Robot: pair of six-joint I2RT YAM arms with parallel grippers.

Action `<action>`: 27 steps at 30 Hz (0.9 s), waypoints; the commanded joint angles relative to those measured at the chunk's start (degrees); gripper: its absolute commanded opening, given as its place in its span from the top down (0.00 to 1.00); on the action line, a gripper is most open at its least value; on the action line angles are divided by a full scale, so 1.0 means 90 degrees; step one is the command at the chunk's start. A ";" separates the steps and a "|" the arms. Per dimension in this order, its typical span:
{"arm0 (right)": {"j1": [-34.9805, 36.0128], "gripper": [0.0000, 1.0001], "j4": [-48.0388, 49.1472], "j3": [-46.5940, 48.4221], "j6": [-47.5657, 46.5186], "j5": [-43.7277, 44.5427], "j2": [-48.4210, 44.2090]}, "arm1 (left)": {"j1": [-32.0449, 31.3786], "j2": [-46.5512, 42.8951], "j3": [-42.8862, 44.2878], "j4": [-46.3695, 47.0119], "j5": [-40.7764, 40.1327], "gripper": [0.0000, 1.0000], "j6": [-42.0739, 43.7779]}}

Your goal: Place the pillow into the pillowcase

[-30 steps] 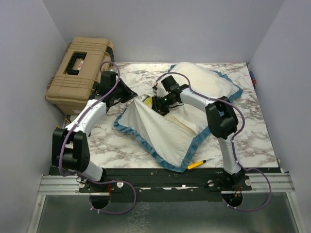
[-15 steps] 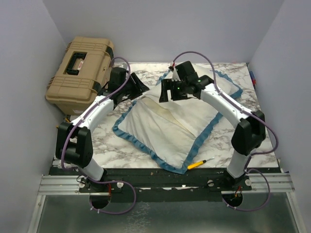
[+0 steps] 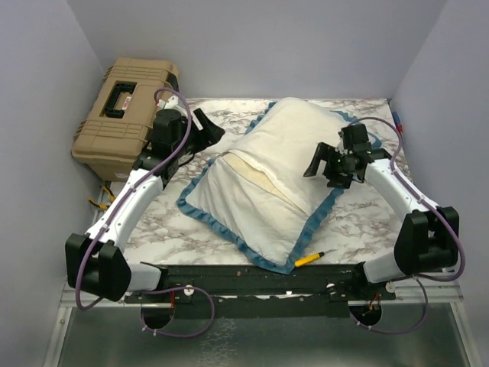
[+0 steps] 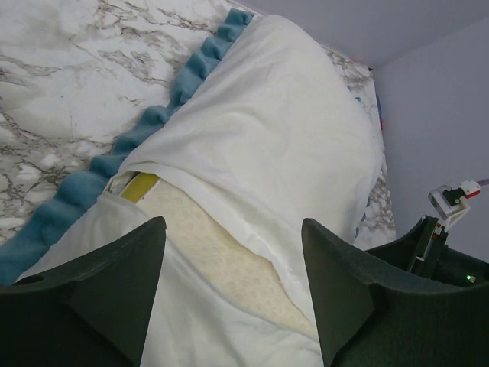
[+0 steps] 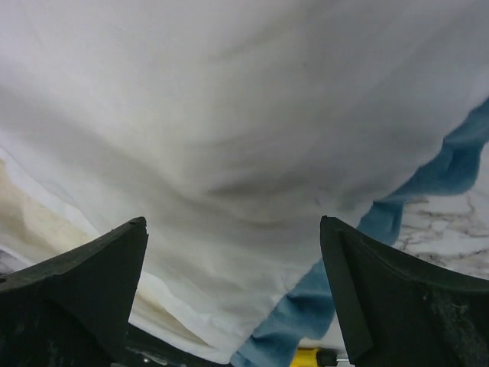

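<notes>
pillow point(image 3: 257, 178): mostly inside the pillowcase point(image 3: 298, 141), only a cream strip showing at the flap opening | pillowcase: lying on the marble tabletop point(image 3: 367, 222), white side out, blue ruffle along its edges | left gripper point(image 4: 233, 223): spread, empty, by the case's far-left edge | right gripper point(image 5: 233, 222): spread wide, empty, at the case's right side

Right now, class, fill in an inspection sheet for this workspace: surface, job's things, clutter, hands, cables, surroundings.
Surface: marble-patterned table, no spills seen.
Job's things: pillowcase lies white side out, edged with blue trim; pillow shows only through its opening.
Clutter: tan hard case at far left corner; yellow-handled tool at near edge.
Hands: left hand open, holding nothing; right hand open, holding nothing.
Cables: purple cables loop along both arms.
Surroundings: plain pale walls on three sides.
</notes>
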 commanded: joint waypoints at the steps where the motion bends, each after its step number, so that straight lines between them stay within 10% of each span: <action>1: -0.0336 0.00 0.0149 -0.0752 0.0494 -0.0790 -0.0857 | 0.0056 -0.0777 -0.0786 -0.0019 -0.0437 0.27 0.0275; 27: -0.1381 0.01 0.1252 -0.3254 0.2137 -0.2677 -0.1266 | 0.0238 -0.1778 -0.2701 -0.0273 0.0468 0.27 -0.0494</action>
